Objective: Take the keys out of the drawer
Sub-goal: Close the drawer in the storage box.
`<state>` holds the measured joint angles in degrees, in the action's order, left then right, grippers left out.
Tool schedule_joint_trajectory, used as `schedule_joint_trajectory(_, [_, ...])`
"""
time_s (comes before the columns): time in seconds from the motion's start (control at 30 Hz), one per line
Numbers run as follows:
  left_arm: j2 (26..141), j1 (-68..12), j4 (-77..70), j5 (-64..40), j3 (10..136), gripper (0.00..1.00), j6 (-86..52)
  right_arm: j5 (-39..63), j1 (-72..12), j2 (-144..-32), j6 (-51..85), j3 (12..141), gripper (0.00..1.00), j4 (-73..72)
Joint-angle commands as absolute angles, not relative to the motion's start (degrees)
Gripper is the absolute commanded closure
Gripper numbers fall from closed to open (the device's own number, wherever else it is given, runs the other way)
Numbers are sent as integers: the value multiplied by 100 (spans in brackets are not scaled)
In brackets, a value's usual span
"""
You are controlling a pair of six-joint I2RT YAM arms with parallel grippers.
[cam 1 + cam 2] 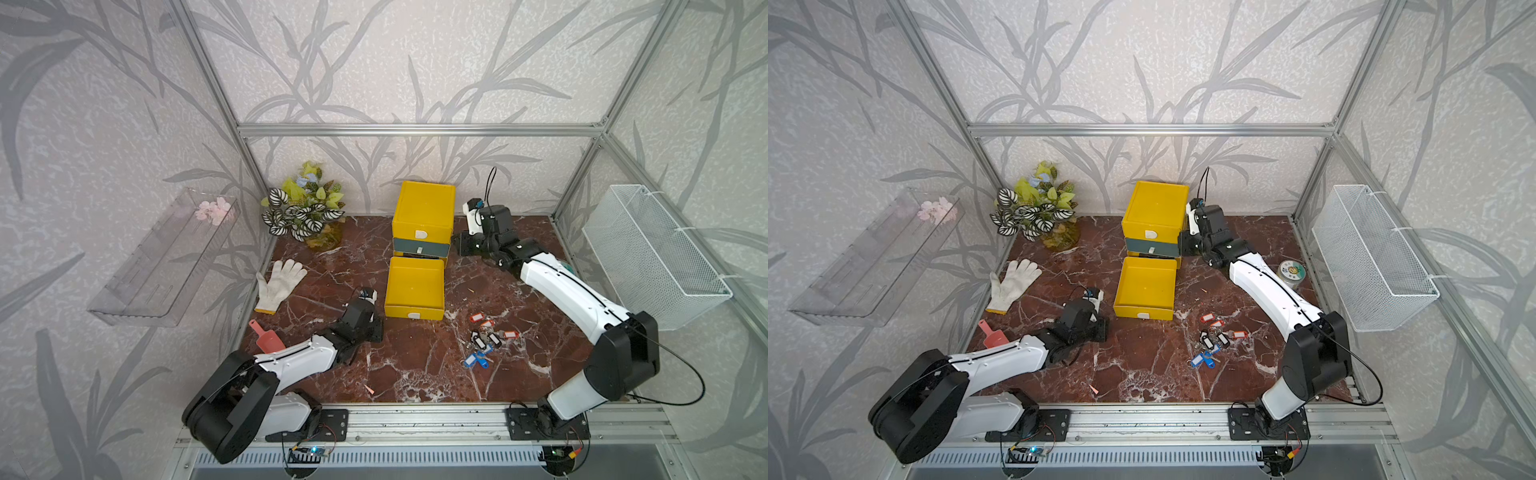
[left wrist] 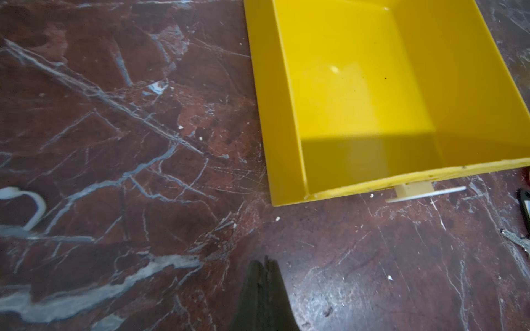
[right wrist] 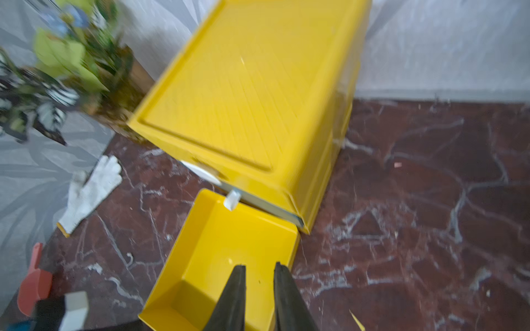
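Note:
The yellow drawer [image 1: 414,286] [image 1: 1146,286] stands pulled out on the marble table in front of its yellow cabinet [image 1: 424,212], and its inside is bare [image 2: 358,100] [image 3: 229,252]. The keys [image 1: 484,338] [image 1: 1210,338], with red-orange, black and blue tags, lie in a loose heap on the table to the right of the drawer's front. My left gripper [image 1: 374,328] [image 2: 265,262] is shut with nothing in it, low over the table by the drawer's front left corner. My right gripper [image 1: 457,247] [image 3: 259,265] is beside the cabinet's right side, jaws a little apart and holding nothing.
A white glove [image 1: 280,284] and a red scoop [image 1: 266,338] lie at the left. A potted plant [image 1: 305,212] stands at the back left. A round tin [image 1: 1291,273] sits behind my right arm. A wire basket [image 1: 652,253] hangs on the right wall, a clear shelf [image 1: 162,257] on the left.

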<state>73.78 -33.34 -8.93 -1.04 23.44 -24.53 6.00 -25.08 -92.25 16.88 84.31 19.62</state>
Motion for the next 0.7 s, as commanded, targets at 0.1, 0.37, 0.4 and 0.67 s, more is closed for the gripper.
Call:
schedule_joint_trajectory(0.1, [7908, -3414, -1163, -422, 2577, 100, -2494, 921, -2584, -10704, 1239, 10421, 76, 2501])
schedule_joint_trajectory(0.37, [8347, -3423, -1428, -459, 2886, 100, -2400, 1489, -2600, -12475, 1189, 12677, 75, 3814])
schedule_joint_trajectory(0.4, [8408, -3424, -1454, -474, 2927, 100, -2392, 1503, -2608, -12541, 1190, 12732, 75, 3862])
schedule_joint_trajectory(0.67, [8802, -3412, -1603, -484, 3199, 100, -2370, 1455, -2628, -12463, 1207, 12510, 74, 3747])
